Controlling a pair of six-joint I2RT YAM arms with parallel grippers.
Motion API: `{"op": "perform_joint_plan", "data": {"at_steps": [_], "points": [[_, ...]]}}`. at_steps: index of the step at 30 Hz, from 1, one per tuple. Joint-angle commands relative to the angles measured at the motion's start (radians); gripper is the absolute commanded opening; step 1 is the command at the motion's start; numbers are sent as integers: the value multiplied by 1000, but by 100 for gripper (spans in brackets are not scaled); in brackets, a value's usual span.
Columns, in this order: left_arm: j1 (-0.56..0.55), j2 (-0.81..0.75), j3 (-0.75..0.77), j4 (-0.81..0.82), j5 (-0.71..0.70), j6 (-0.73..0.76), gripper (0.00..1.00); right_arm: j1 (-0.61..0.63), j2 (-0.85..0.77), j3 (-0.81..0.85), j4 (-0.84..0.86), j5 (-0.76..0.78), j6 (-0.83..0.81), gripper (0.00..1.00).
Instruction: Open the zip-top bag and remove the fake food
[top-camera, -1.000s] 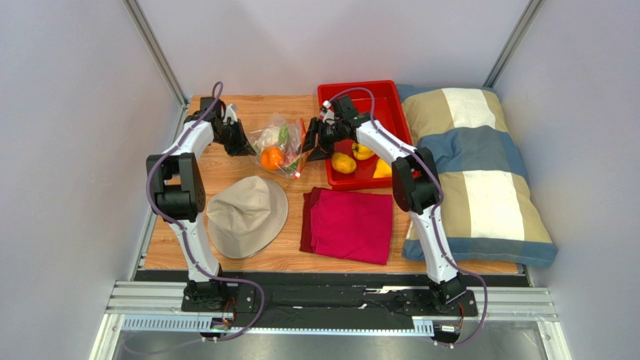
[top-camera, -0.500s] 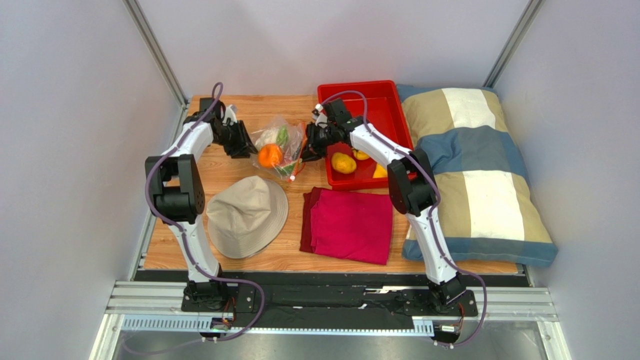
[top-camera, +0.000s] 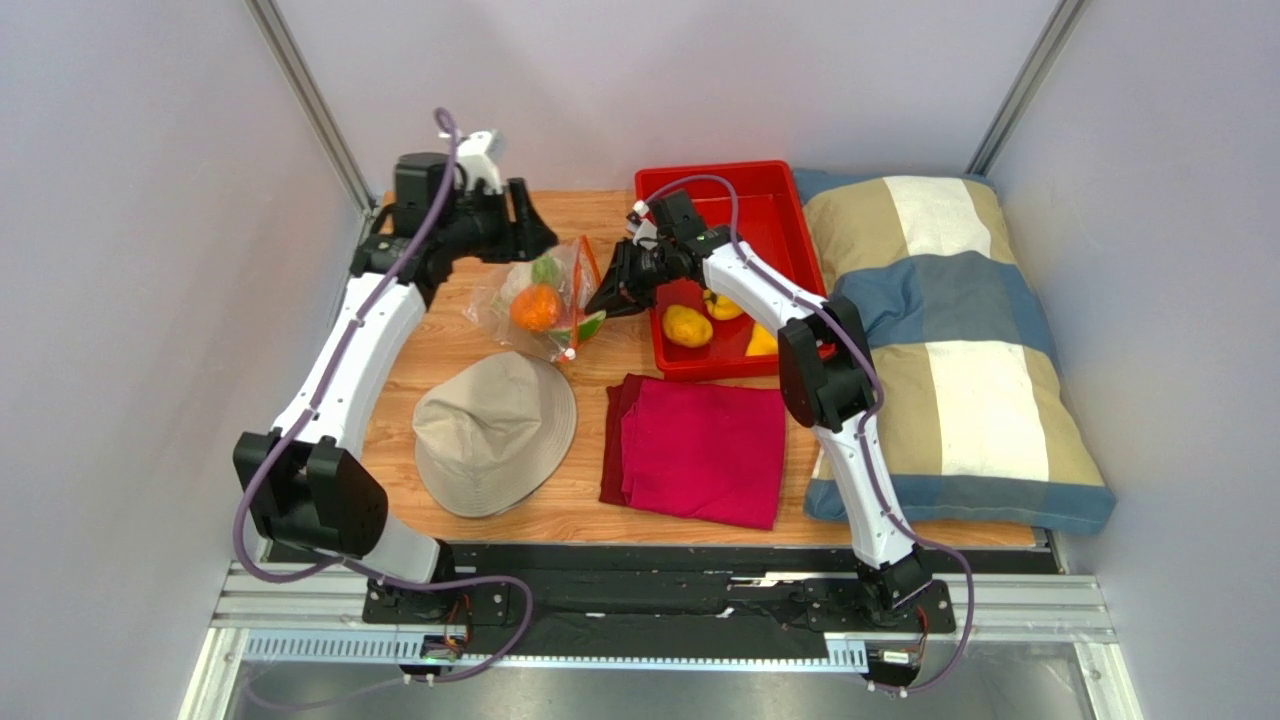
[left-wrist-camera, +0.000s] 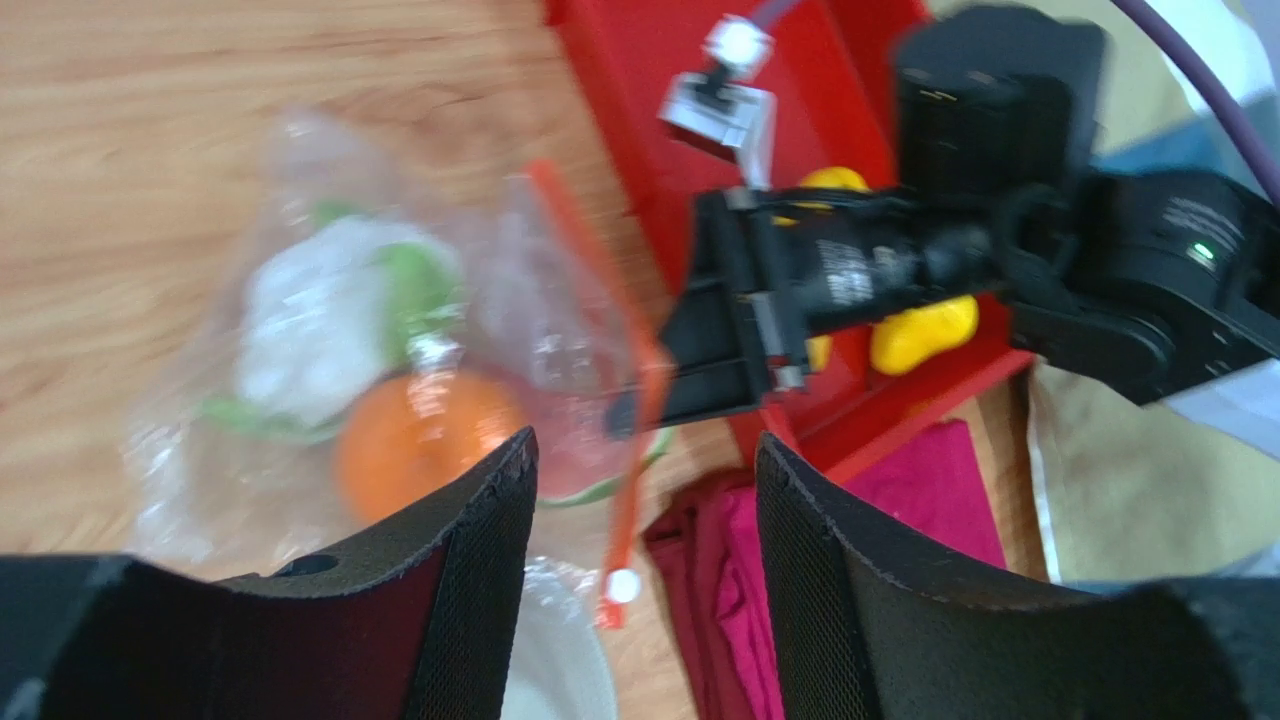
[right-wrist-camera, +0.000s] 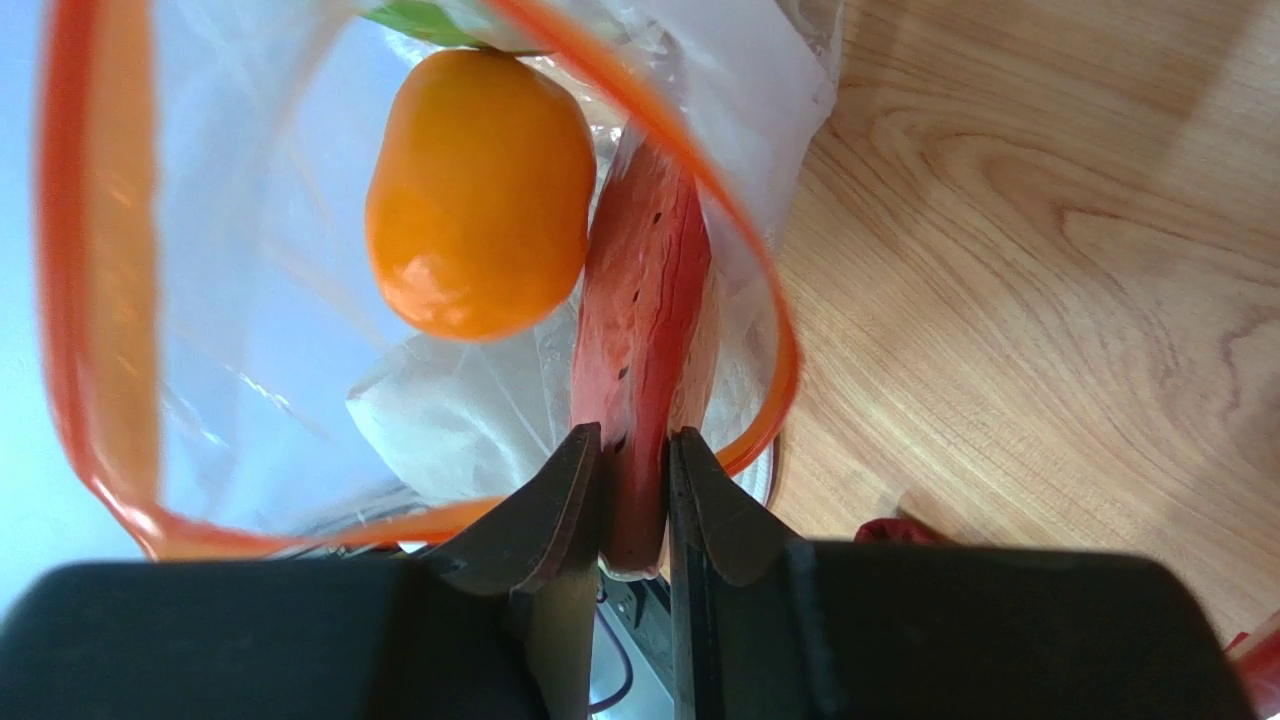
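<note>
The zip-top bag (top-camera: 544, 296) lies on the wooden table, its orange-red zip strip (right-wrist-camera: 90, 300) pulled apart into a wide loop. Inside it I see an orange (right-wrist-camera: 478, 188), a white cauliflower (left-wrist-camera: 319, 323) with green leaves, and a red watermelon slice (right-wrist-camera: 646, 315). My right gripper (right-wrist-camera: 637, 518) reaches through the mouth of the bag and is shut on the slice's near end. The left gripper (top-camera: 526, 237) hangs open above the bag's far side, nothing between its fingers (left-wrist-camera: 451, 585). Yellow fake food pieces (top-camera: 688, 326) sit in the red tray.
The red tray (top-camera: 751, 188) stands at the back, right of the bag. A beige hat (top-camera: 496, 432) and a folded magenta cloth (top-camera: 700, 450) lie nearer the front. A striped pillow (top-camera: 947, 345) fills the right side.
The left gripper has let go of the bag, opened, and lifted up and back. The right gripper has pushed into the bag's mouth and closed on the watermelon slice.
</note>
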Motion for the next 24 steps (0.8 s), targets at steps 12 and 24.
{"op": "perform_joint_plan", "data": {"at_steps": [12,24], "points": [[-334,249,245,-149,-630,103,63,2,-72,23,9,-5,-6,0],[-328,417,343,-308,-635,46,70,1,-101,-12,19,-13,-9,0]]}}
